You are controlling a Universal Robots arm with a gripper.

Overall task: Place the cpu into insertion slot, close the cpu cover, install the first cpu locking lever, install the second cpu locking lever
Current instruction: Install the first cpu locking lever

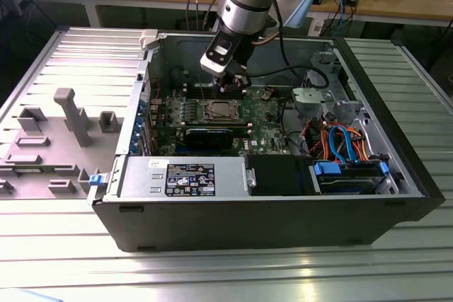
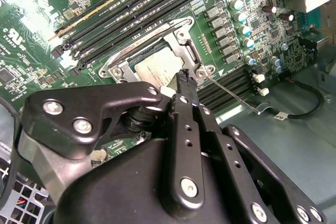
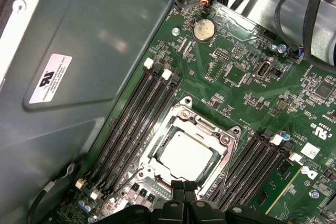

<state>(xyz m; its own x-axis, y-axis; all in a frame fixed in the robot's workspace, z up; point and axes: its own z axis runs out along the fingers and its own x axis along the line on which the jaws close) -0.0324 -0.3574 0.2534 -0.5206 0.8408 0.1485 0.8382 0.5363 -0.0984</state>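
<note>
The open computer case (image 1: 248,224) lay on its side on a slatted metal table (image 1: 212,274). Inside it were the green circuit board (image 1: 272,126), a silver power supply (image 1: 184,177) along the near wall, and a tangle of orange and blue cables (image 1: 340,139) towards the exterior view's right. The arm reached down into the case from above.

The cpu (image 3: 186,156) sat flat in the insertion slot (image 3: 160,142), between two banks of long black memory slots (image 3: 134,127). The cpu cover (image 3: 206,125) lay folded down over it, and the chip's silver top showed through the cut-out centre. In the second wrist view a thin wire lever (image 2: 231,95) ran out from one corner of the socket across the memory slots, apparently not latched down.

The gripper (image 3: 184,186) hung just over the edge of the socket. Its two black fingertips (image 3: 178,188) were pressed together with nothing between them. Whether they touched the cover's rim or stopped just above it could not be told.
</note>
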